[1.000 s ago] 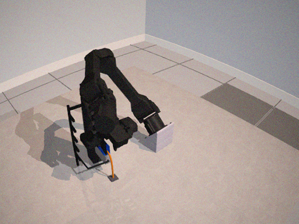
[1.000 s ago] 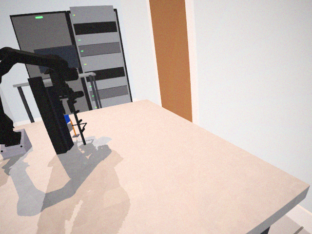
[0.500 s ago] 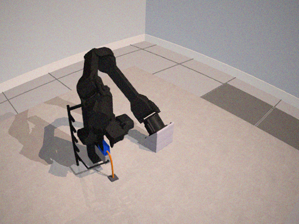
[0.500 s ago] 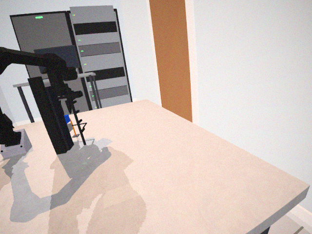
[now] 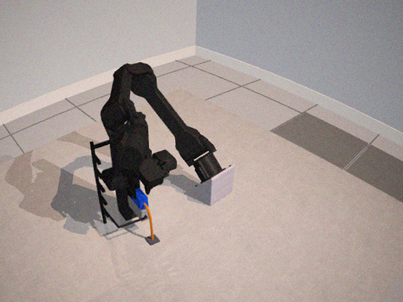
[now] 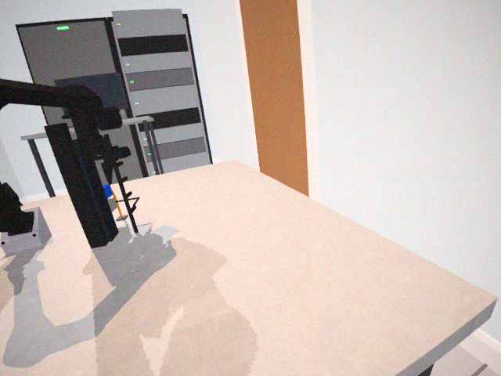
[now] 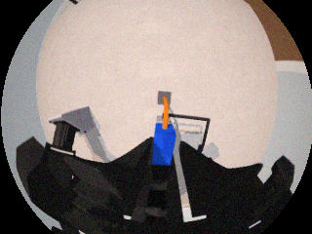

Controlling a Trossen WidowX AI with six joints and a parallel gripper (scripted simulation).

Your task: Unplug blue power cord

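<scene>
A blue plug is in front of the tall black power strip. I cannot tell whether it is seated or clear of the strip. Its cord is the orange cord, which curves down to a small grey pad. My gripper is partly open around the plug's rear, with a gap showing between the plug and the right finger in the wrist view. The fingers hide part of the strip.
A thin black hooked rack stands close beside the strip. The arm's pale base block is on the other side. A server cabinet stands beyond the table.
</scene>
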